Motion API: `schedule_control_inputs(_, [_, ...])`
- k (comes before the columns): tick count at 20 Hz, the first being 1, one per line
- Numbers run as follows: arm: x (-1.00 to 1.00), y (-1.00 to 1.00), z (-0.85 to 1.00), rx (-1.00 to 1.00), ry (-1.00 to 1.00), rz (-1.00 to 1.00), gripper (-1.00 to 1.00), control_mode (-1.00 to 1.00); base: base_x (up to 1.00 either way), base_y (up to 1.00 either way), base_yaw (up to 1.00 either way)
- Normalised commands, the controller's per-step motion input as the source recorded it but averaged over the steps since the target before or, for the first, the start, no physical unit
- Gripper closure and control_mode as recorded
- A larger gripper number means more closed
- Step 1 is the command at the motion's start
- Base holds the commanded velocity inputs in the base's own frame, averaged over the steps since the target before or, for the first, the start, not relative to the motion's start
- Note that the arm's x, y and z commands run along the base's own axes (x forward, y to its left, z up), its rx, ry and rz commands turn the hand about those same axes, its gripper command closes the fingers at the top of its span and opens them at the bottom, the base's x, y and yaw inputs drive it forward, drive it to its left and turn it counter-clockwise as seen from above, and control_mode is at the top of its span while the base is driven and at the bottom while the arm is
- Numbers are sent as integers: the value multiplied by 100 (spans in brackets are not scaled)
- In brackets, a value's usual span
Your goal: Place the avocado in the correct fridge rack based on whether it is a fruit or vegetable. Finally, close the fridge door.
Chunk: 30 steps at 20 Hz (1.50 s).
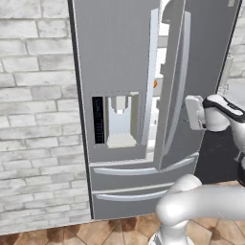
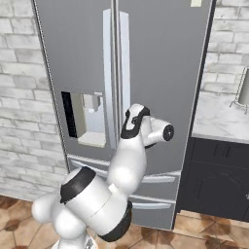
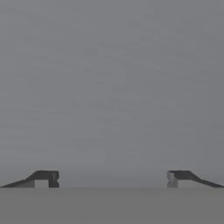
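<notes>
The grey fridge door (image 1: 191, 62) stands slightly ajar, with a narrow gap showing the white interior. Through that gap I see a small orange item (image 1: 155, 83) on a sliver of the fridge rack (image 1: 158, 91). The avocado is hidden from view. My gripper (image 1: 189, 113) is pressed flat against the outer face of that door at about mid height. In the hand view the gripper (image 3: 111, 178) is open, its two dark fingertips (image 3: 46, 178) far apart with nothing between them, and the grey door face (image 3: 112, 87) lies right in front.
The left fridge door (image 1: 115, 52) with its water dispenser (image 1: 119, 119) is shut, with two drawers (image 1: 139, 179) below it. A marble counter (image 2: 219, 116) over dark cabinets (image 2: 219, 180) stands to the right, and a brick wall (image 1: 33, 119) to the left.
</notes>
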Motion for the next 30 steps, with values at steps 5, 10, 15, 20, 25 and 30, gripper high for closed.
schedule_control_inputs(5, [30,51,15,-9,0,-34,-100,-100,0,0,0])
schedule_control_inputs(10, [32,50,16,-9,0,-34,-100,-100,0,0,0])
schedule_control_inputs(15, [35,39,19,-9,2,-34,-100,-100,0,0,0])
schedule_control_inputs(20, [39,36,7,-8,6,-33,-100,-100,0,0,0])
schedule_control_inputs(25, [34,26,4,-6,5,-31,-100,-100,0,0,0])
schedule_control_inputs(30, [24,23,4,-5,4,-29,-100,-100,0,0,0])
